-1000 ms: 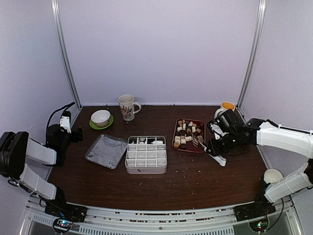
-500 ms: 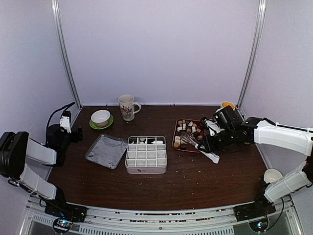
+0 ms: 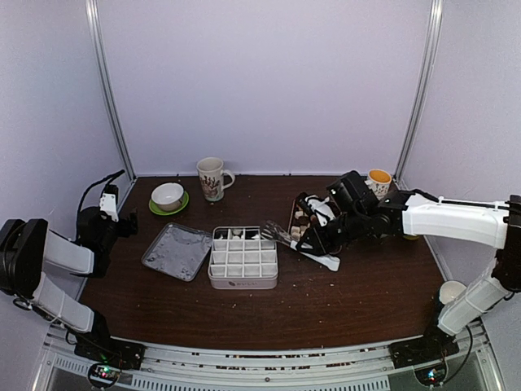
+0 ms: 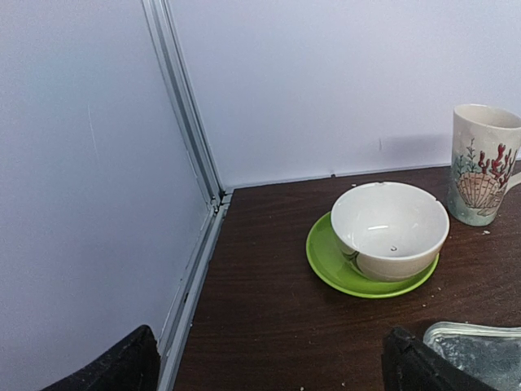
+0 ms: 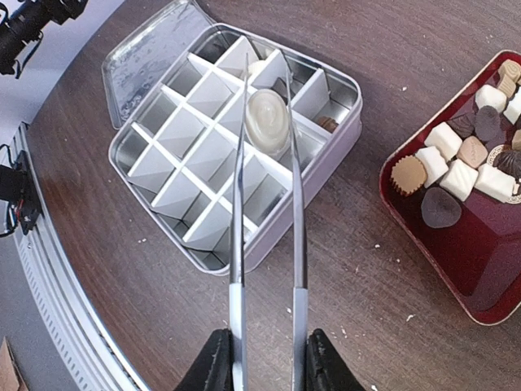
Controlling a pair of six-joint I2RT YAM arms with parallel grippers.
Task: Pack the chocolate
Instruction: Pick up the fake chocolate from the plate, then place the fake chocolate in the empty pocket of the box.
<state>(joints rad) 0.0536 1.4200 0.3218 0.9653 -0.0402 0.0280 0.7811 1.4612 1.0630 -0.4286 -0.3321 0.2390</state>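
In the right wrist view my right gripper [image 5: 267,358] is shut on a pair of tongs [image 5: 238,212]. The tong tips pinch a pale cream chocolate [image 5: 267,122] above the far cells of the divided tin box [image 5: 329,160]. One cell near it holds a brown piece [image 5: 327,124]. More chocolate [image 5: 456,159], brown, tan and white, lies in the red tray [image 5: 480,281] to the right. From above, the right gripper [image 3: 324,236] hangs between the tray [image 3: 293,221] and the box [image 3: 242,281]. My left gripper [image 4: 269,375] stands open and empty by the left wall.
The box lid [image 3: 177,251] lies flat left of the box. A white bowl [image 4: 389,228] on a green saucer [image 4: 338,273] and a patterned mug [image 4: 484,163] stand at the back left. An orange-filled cup [image 3: 378,177] is at the back right, a white cup [image 3: 453,292] at the near right.
My right arm has swung left from the red tray to over the box, carrying the tongs with the chocolate. The left arm has not moved.
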